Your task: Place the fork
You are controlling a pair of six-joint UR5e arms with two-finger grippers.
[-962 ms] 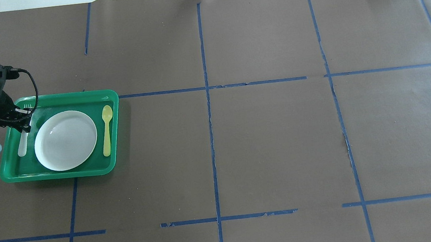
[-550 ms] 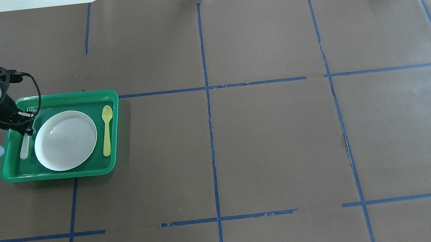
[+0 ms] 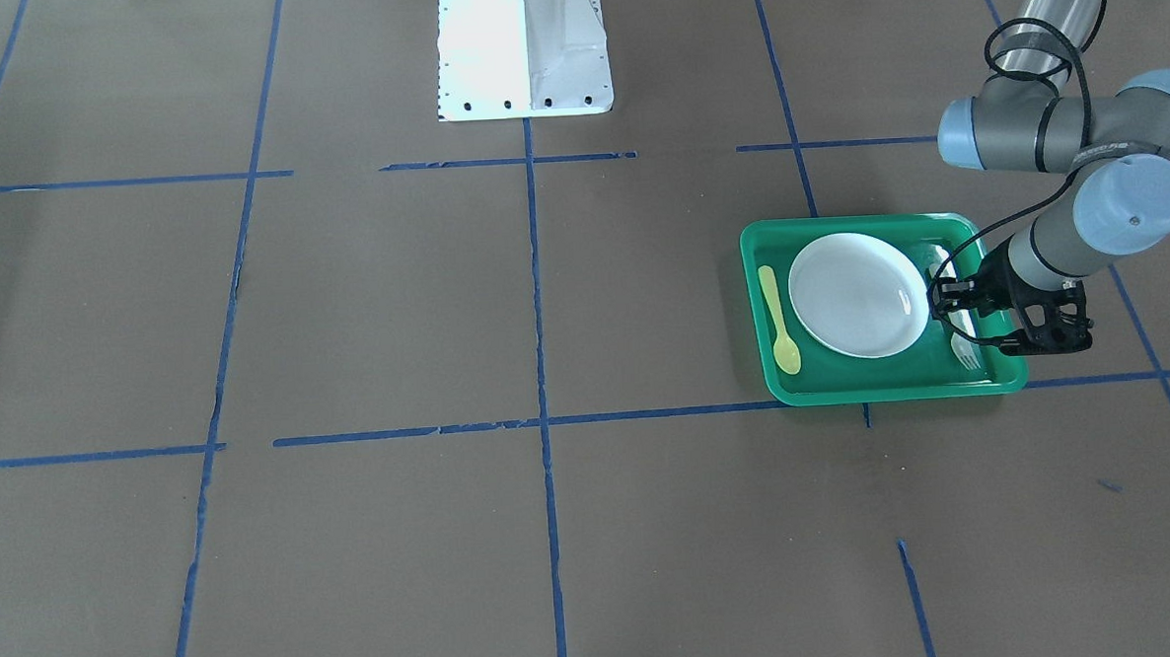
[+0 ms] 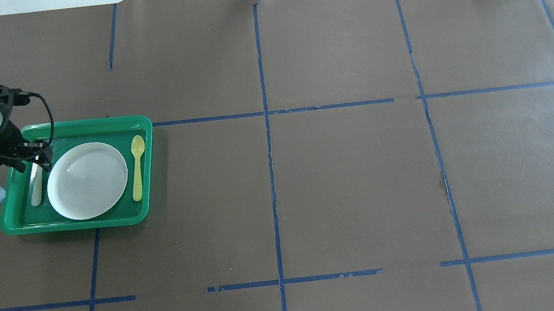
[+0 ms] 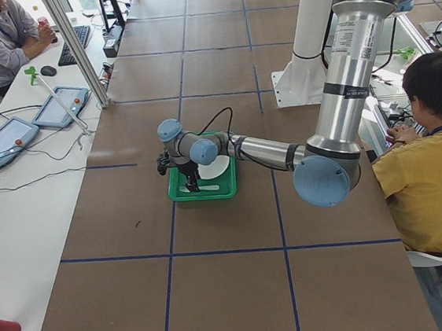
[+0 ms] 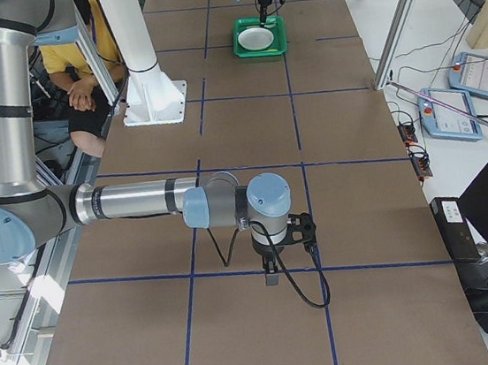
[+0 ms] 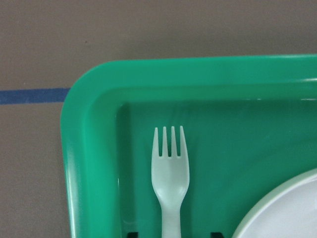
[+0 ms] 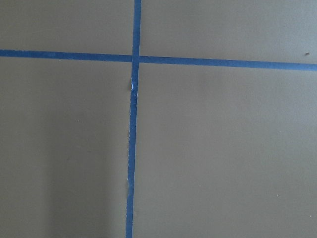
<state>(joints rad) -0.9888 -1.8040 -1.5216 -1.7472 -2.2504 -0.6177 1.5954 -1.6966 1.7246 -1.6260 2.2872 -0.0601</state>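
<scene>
Fork (image 7: 170, 173) lies flat in tray (image 7: 89, 148), between its wall and plate (image 4: 87, 180). Left end effector (image 4: 41, 161) straddles the handle, jaws apart, nothing clamped. Risk: a skewed retreat catches the handle, flicking fork against plate.

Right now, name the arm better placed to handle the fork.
Left. The left gripper hangs open directly over the fork, which lies in the green tray beside the white plate. The right gripper is far off, toward the table's other end.
</scene>
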